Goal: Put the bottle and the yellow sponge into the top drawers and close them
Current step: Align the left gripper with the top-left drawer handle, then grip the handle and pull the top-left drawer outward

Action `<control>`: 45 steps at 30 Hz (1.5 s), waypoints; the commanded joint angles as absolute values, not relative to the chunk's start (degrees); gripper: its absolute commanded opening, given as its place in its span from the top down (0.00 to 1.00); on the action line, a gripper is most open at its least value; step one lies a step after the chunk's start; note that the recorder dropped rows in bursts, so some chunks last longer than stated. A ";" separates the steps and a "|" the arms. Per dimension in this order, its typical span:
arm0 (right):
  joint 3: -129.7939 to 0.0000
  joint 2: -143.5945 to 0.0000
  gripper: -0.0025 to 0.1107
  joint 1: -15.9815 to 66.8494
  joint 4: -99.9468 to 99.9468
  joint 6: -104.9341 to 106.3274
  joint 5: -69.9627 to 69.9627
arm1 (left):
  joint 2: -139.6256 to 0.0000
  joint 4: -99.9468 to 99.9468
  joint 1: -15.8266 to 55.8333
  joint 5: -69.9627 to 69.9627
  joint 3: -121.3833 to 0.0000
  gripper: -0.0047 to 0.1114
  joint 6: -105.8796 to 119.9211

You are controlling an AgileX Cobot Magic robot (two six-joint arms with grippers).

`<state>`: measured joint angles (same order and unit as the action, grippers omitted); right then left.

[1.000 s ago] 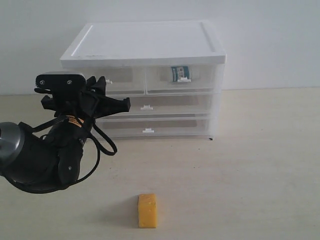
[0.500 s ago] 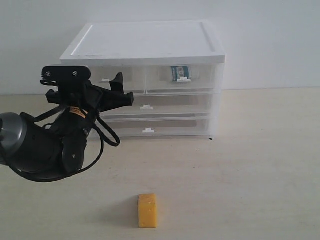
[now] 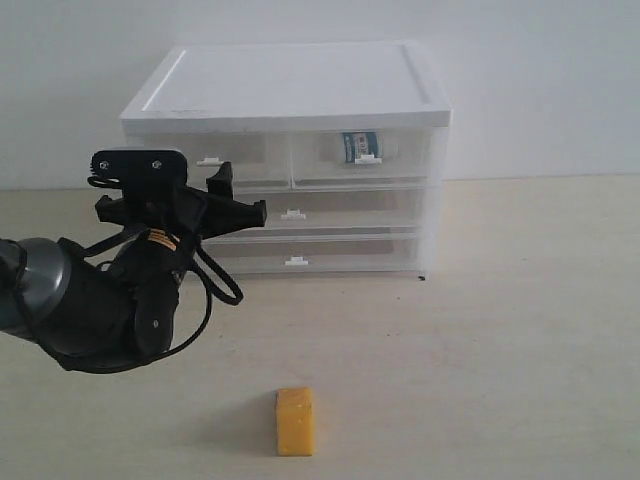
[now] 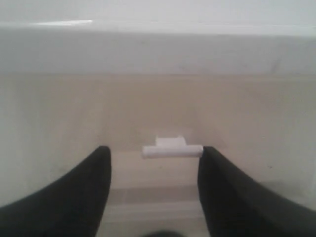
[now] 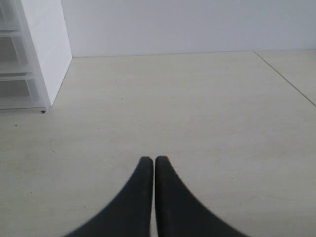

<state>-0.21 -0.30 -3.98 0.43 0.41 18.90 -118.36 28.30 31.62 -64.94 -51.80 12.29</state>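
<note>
Left tool [image 4: 155, 152] stands open at the cabinet [image 3: 300, 85] front, fingers [image 4: 74, 197] straddling the handle [image 4: 173, 148] of the top left drawer [image 3: 262, 150]; only its wrist view shows this, and contact is unclear. Right tool [image 5: 149, 160], closed, appears in its wrist view alone. Bottle [image 3: 358, 146]: inside the cabinet's top right drawer [image 3: 405, 152]. Sponge [image 3: 295, 421]: on the bench [image 3: 520, 330] before the cabinet.

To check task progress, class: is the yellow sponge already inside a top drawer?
No, the yellow sponge lies out on the table.
</note>
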 commanded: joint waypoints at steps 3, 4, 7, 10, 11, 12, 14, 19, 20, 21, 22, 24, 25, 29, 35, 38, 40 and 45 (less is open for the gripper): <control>0.00 0.00 0.98 -3.90 0.60 0.40 18.39 | -118.60 24.94 31.19 -68.09 -52.67 0.46 12.26; 0.00 0.00 0.98 -3.90 0.60 0.40 18.39 | -118.60 24.41 31.32 -68.09 -52.67 0.44 12.26; 0.00 0.00 0.98 -3.90 0.60 0.40 18.39 | -118.60 24.67 31.33 -68.76 -52.67 0.44 12.26; 0.00 0.00 0.98 -3.90 0.60 0.40 18.39 | -118.60 25.07 31.33 -69.43 -52.67 0.44 12.26; 0.00 0.00 0.98 -3.90 0.60 0.40 18.39 | -118.60 25.07 31.33 -69.41 -52.67 0.45 12.26; 0.00 0.00 0.98 -3.90 0.60 0.40 18.39 | -118.60 25.07 31.33 -69.41 -52.67 0.46 12.26; 0.00 0.00 0.98 -3.90 0.60 0.40 18.39 | -118.60 25.07 31.33 -69.41 -52.67 0.55 12.26; 0.00 0.00 0.98 -3.90 0.60 0.40 18.39 | -118.60 25.07 31.33 -69.41 -52.67 0.92 12.26; 0.00 0.00 0.98 -3.90 0.60 0.40 18.39 | -118.60 25.07 31.33 -69.41 -52.67 0.92 12.26; 0.00 0.00 0.98 -3.90 0.60 0.40 18.39 | -118.60 25.07 31.33 -69.18 -52.67 0.92 12.26; 0.00 0.00 0.98 -3.90 0.60 0.40 18.39 | -118.60 25.07 31.33 -69.07 -52.67 0.92 12.26; 0.00 0.00 0.98 -3.90 0.60 0.40 18.39 | -118.60 25.07 31.33 -69.07 -52.53 0.92 12.26; 0.00 0.00 0.98 -3.90 0.60 0.40 18.39 | -118.48 25.07 31.42 -68.94 -52.30 0.92 12.26; 0.00 0.00 0.98 -3.90 0.60 0.40 18.39 | -116.98 27.01 32.54 -69.22 -50.42 0.92 12.26; 0.00 0.00 0.98 -3.90 0.60 0.40 18.39 | -112.24 27.92 34.50 -69.57 -45.11 0.92 12.26; 0.00 0.00 0.98 -3.90 0.60 0.00 18.50 | -110.00 29.94 36.04 -69.96 -42.26 0.92 12.26; 0.00 0.00 0.98 -3.90 0.60 0.00 18.50 | -108.69 31.39 37.01 -69.96 -40.51 0.92 12.41; 0.00 0.00 0.98 -3.90 0.60 0.00 18.50 | -106.03 32.70 39.33 -69.96 -36.15 0.92 12.41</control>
<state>-0.21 -0.30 -3.98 0.43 0.00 18.90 -107.99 31.61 37.83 -67.02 -38.21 12.29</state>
